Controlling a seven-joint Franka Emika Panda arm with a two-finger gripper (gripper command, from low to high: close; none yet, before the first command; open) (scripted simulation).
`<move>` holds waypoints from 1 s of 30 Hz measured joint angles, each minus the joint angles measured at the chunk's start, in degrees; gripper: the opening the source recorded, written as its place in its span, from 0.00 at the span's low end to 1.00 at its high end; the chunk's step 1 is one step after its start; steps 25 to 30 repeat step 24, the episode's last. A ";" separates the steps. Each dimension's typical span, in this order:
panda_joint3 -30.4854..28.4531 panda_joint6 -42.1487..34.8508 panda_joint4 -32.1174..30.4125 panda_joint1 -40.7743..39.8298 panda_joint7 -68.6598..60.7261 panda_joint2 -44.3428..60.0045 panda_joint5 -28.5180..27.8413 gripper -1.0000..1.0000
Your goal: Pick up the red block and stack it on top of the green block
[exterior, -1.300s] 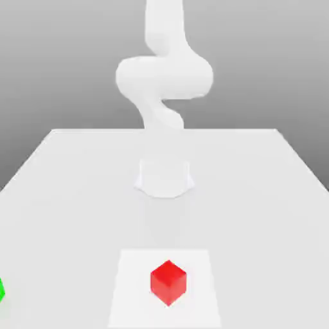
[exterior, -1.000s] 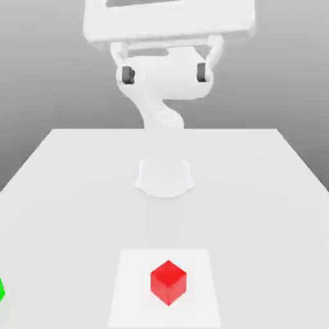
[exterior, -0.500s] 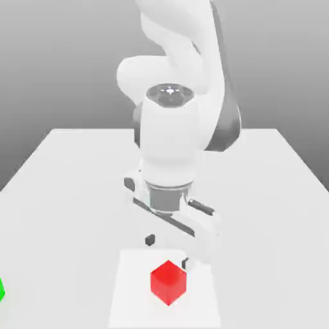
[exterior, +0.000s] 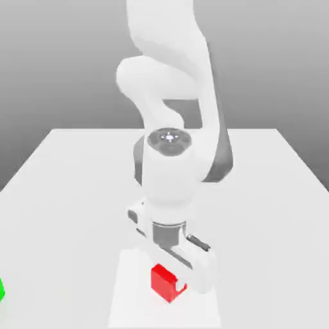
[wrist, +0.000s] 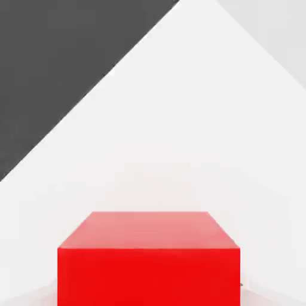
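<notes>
- There it was, and we had the white gripper (exterior: 168,277) right down at the red block (exterior: 164,284), closed with the block gripped between its fingers!
- From the exterior view we caught one pale fingertip (exterior: 181,283) against the block's side, towards the exterior view's right; the other was hidden from us there.
- We saw the red block down at the white square (exterior: 132,299), well inside its borders, but whether it touched the surface or sat just clear of it, we could not tell.
- Its upper part was partly covered by the gripper's body, while a bright red side faced out towards us, one corner pointing our way.
- In the hand view we got the block up close: a flat, vivid red face with a paler pink face adjoining it along a clean, straight edge.
- Over at the exterior view's left, right at the border, we spotted the green block (exterior: 1,290), just a sliver of it, well apart from the red one and on the broad pale table (exterior: 64,225).
- And above the action we watched the white arm (exterior: 168,177) reach down over the table, its wrist upright above the gripper, grey joint covers standing out against the white.
</notes>
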 joint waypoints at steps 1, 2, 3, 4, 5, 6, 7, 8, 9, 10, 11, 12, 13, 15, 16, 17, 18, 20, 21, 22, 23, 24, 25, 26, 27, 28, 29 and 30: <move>0.31 -1.71 -0.32 -0.12 -0.66 -2.03 0.88 0.00; -0.04 -3.24 0.15 -0.62 -0.50 -3.08 1.70 0.00; -1.03 -4.57 1.44 -1.60 0.50 -3.12 2.48 0.00; -2.33 -5.82 3.12 -2.80 1.91 -2.67 3.23 0.00; -3.81 -7.00 4.97 -4.03 3.50 -1.97 3.95 0.00; -5.31 -8.11 6.83 -5.27 5.14 -1.18 4.62 0.00; -6.77 -9.14 8.67 -6.55 6.75 -0.37 5.27 0.00; -8.25 -10.17 10.47 -7.76 8.38 0.44 5.86 0.00; -9.72 -11.16 12.23 -8.96 9.99 1.25 6.44 0.00; -11.18 -12.13 13.96 -10.14 11.58 2.04 7.00 0.00; -12.63 -13.09 15.68 -11.32 13.17 2.83 7.54 0.00; -14.08 -14.04 17.38 -12.50 14.77 3.61 8.07 0.00; -15.53 -14.99 19.08 -13.68 16.37 4.39 8.59 0.00; -18.59 -16.36 22.68 -15.80 19.31 6.73 10.07 0.00; -19.35 -15.83 24.44 -17.08 20.26 9.13 11.20 0.00; -19.45 -14.62 25.39 -17.93 20.52 11.37 12.10 0.00; -19.21 -13.06 25.93 -18.57 20.37 13.54 12.96 0.00; -18.98 -11.88 26.23 -18.97 20.18 15.06 13.56 1.00; -18.98 -11.88 26.23 -18.97 20.18 15.06 13.56 1.00; -18.98 -11.88 26.23 -18.97 20.18 15.06 13.56 1.00; -18.98 -11.88 26.23 -18.97 20.18 15.06 13.56 1.00; -18.98 -11.88 26.23 -18.97 20.18 15.06 13.56 1.00; -18.98 -11.88 26.23 -18.97 20.18 15.06 13.56 1.00; -18.98 -11.88 26.23 -18.97 20.18 15.06 13.56 1.00; -18.98 -11.88 26.23 -18.97 20.18 15.06 13.56 1.00; -18.98 -11.88 26.23 -18.97 20.18 15.06 13.56 1.00; -18.98 -11.88 26.23 -18.97 20.18 15.06 13.56 1.00; -18.98 -11.88 26.23 -18.97 20.18 15.06 13.56 1.00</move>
